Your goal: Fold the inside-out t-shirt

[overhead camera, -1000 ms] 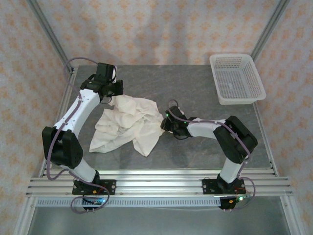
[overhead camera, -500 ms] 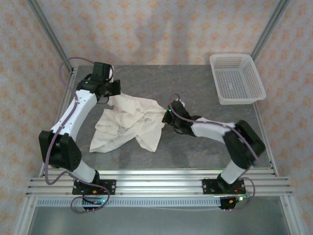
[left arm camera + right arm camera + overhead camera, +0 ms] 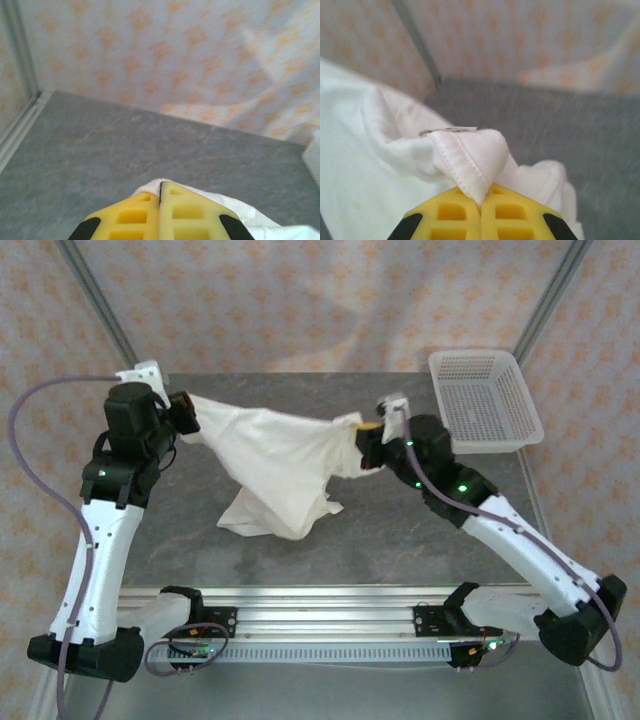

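- The grey table (image 3: 400,530) carries everything I am working with.
- The inside-out t-shirt (image 3: 280,455) hangs stretched between my two arms over the table's far half. Its upper edge runs nearly taut from one end effector to the other. The slack middle droops into a crumpled heap that touches the table near the centre.
- The white mesh basket (image 3: 490,443) sits at the far right corner, apart from the shirt and just beyond the right arm's wrist.
- The left end effector (image 3: 188,412) is clamped on the shirt's left end, raised over the far left of the table. On my left wrist camera the yellow fingers (image 3: 135,215) meet with no gap, and white cloth pokes out just past their tips.
- The right end effector (image 3: 366,430) is clamped on the shirt's right end. On my right wrist camera a stitched hem (image 3: 470,155) is pinched between the closed tips, and the rest of the cloth spreads away to the left.
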You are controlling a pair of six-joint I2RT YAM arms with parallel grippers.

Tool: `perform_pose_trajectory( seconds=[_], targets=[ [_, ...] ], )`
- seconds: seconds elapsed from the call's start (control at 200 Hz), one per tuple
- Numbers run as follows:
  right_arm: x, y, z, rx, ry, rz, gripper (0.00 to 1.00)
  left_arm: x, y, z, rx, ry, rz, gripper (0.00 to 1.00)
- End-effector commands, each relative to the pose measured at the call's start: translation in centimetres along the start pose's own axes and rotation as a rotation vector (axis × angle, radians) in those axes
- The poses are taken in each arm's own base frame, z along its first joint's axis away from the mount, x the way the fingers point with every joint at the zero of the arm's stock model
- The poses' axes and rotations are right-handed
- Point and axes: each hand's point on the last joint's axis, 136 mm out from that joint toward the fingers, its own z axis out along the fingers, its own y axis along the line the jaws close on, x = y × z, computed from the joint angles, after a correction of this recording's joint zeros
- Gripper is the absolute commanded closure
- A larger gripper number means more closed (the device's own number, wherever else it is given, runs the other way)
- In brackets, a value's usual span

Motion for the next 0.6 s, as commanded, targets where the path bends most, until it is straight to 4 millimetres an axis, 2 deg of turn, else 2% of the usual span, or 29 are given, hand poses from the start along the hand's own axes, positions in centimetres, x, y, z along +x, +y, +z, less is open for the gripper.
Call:
perform_pose_trajectory(
  seconds=[0.0,0.04,0.07,0.1,0.14,0.18,0.26,0.315,0.34,0.36,0.44,0.49,0.53,0.55,0.59],
  targets=[
    [11.6,1.4,2.5,-0.102,0.363,0.054,0.97,8.0,4.3,3.3,-0.192,0.192,-0.02,1.0],
    [12.7,1.8,2.8,-0.127,0.385,0.08,0.93,10.1,4.8,3.8,-0.204,0.233,-0.027,1.0],
    [13.1,1.8,3.1,-0.131,0.391,0.101,0.84,11.5,5.3,4.2,-0.214,0.256,-0.031,1.0],
    [13.1,1.5,3.3,-0.115,0.384,0.109,0.77,12.7,5.8,4.5,-0.23,0.277,-0.033,1.0],
    [12.6,0.8,3.3,-0.067,0.362,0.108,0.74,14.0,6.4,5.0,-0.251,0.296,-0.032,1.0],
    [12.0,-0.9,3.1,0.029,0.326,0.109,0.72,14.9,7.0,5.3,-0.28,0.305,-0.036,1.0],
    [11.5,-5.8,2.1,0.269,0.254,0.186,0.72,16.1,8.1,5.9,-0.327,0.319,-0.065,1.0],
    [13.7,-9.1,1.8,0.372,0.268,0.304,0.71,16.6,8.1,6.3,-0.322,0.327,-0.092,1.0],
    [14.0,-9.8,1.2,0.383,0.254,0.358,0.7,16.6,7.9,6.5,-0.314,0.328,-0.101,1.0],
    [15.1,-10.5,1.1,0.39,0.269,0.395,0.69,16.7,7.8,6.7,-0.308,0.329,-0.108,1.0],
    [17.9,-10.3,1.2,0.361,0.334,0.434,0.63,16.6,7.4,7.1,-0.288,0.329,-0.124,1.0],
    [20.0,-10.3,1.2,0.364,0.392,0.477,0.55,16.3,7.2,7.2,-0.282,0.329,-0.126,1.0],
    [20.7,-10.4,1.0,0.379,0.408,0.5,0.53,16.1,7.1,7.2,-0.281,0.327,-0.125,1.0],
    [21.9,-10.8,1.0,0.405,0.439,0.517,0.51,16.0,7.0,7.2,-0.28,0.326,-0.125,1.0],
    [23.0,-10.9,1.1,0.419,0.464,0.541,0.5,15.8,7.0,7.2,-0.28,0.325,-0.124,1.0]
  ],
)
